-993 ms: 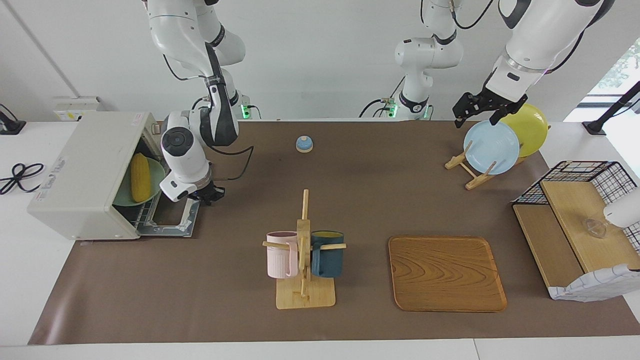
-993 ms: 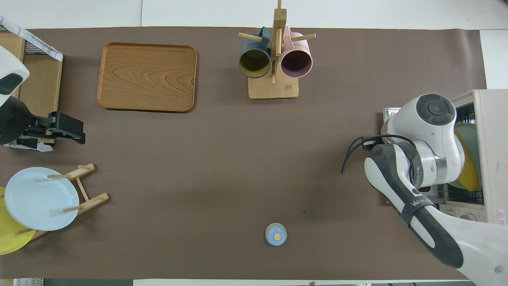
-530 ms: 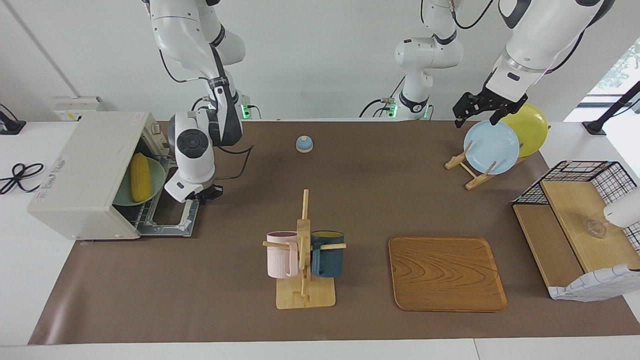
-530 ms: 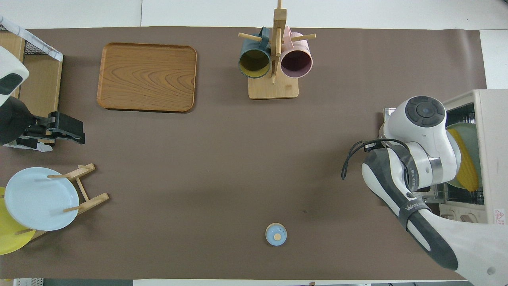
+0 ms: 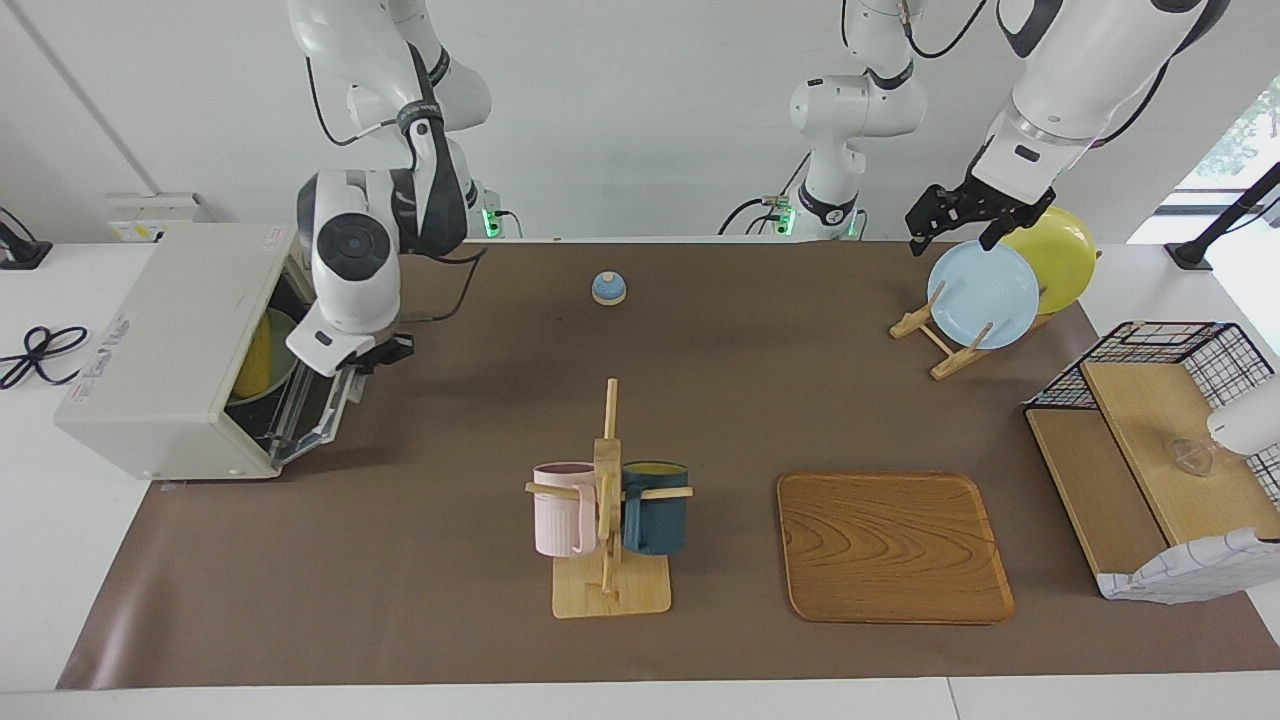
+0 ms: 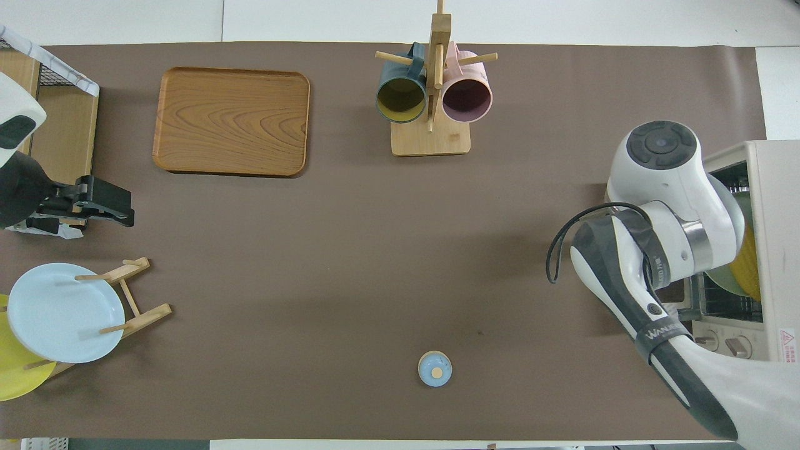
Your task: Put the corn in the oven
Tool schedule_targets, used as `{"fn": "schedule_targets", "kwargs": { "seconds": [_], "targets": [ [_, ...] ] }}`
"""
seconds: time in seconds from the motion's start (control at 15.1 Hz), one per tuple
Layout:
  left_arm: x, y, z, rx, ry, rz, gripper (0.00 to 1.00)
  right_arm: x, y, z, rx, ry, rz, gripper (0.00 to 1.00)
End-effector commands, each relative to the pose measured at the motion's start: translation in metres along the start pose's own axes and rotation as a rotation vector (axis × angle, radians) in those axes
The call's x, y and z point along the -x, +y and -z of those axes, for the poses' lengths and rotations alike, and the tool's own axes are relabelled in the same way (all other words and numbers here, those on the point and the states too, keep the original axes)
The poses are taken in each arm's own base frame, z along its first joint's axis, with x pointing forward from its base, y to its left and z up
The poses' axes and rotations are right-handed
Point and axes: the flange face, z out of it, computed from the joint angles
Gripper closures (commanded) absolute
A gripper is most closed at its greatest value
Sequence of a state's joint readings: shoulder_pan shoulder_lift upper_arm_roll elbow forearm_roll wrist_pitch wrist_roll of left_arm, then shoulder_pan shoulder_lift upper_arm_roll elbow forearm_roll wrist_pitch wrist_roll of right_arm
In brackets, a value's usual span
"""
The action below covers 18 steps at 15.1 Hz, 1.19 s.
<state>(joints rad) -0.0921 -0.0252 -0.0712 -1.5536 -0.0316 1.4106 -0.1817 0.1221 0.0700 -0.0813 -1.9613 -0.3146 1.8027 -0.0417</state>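
Your right gripper [image 5: 378, 352] sits at the upper edge of the half-raised door [image 5: 318, 420] of the oven [image 5: 165, 345]; you cannot tell how its jaws stand. The corn [image 5: 256, 362] lies on a green plate [image 5: 272, 372] inside. Your left gripper [image 5: 968, 215], jaws parted and empty, waits over the table between the plate rack and the tray.

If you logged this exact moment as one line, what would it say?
corn on green plate inside oven | oven door partly raised | right gripper at door | left gripper over table beside plate rack, waiting
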Motion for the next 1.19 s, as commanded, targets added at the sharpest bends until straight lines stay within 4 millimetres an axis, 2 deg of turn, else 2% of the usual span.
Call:
{"fn": "schedule_targets", "kwargs": {
  "seconds": [0.0, 0.2, 0.26, 0.4, 0.46, 0.53, 0.66, 0.73, 0.79, 0.93, 1.13],
  "targets": [
    [0.004, -0.001, 0.000, 0.009, -0.002, 0.002, 0.00, 0.031, 0.067, -0.008, 0.016, -0.031, 0.010, 1.00],
    [0.004, -0.002, 0.000, 0.009, -0.002, 0.003, 0.00, 0.048, 0.084, -0.001, 0.003, -0.049, -0.003, 1.00],
    [0.004, -0.001, 0.000, 0.009, -0.002, 0.002, 0.00, 0.051, 0.084, 0.009, -0.020, -0.045, -0.016, 1.00],
    [0.004, -0.002, 0.000, 0.009, -0.003, 0.003, 0.00, 0.052, 0.089, 0.054, -0.161, -0.003, -0.076, 0.98],
    [0.004, -0.001, 0.000, 0.009, -0.002, 0.002, 0.00, 0.054, 0.096, 0.085, -0.238, 0.038, -0.101, 0.85],
    [0.004, -0.001, 0.000, 0.009, -0.002, 0.002, 0.00, 0.053, 0.096, 0.106, -0.296, 0.068, -0.106, 0.76],
    [0.004, -0.001, 0.000, 0.009, -0.002, 0.002, 0.00, 0.052, 0.092, 0.129, -0.346, 0.121, -0.100, 0.56],
    [0.004, -0.001, 0.000, 0.009, -0.002, 0.002, 0.00, 0.051, 0.087, 0.136, -0.349, 0.134, -0.091, 0.39],
    [0.004, -0.002, 0.000, 0.009, -0.003, 0.003, 0.00, 0.050, 0.082, 0.142, -0.341, 0.142, -0.080, 0.00],
    [0.004, -0.001, 0.000, 0.010, -0.004, 0.001, 0.00, 0.048, 0.068, 0.152, -0.325, 0.125, -0.065, 0.00],
    [0.004, -0.001, 0.000, 0.009, -0.002, 0.003, 0.00, 0.050, 0.072, 0.151, -0.339, 0.116, -0.096, 0.00]
  ]
}}
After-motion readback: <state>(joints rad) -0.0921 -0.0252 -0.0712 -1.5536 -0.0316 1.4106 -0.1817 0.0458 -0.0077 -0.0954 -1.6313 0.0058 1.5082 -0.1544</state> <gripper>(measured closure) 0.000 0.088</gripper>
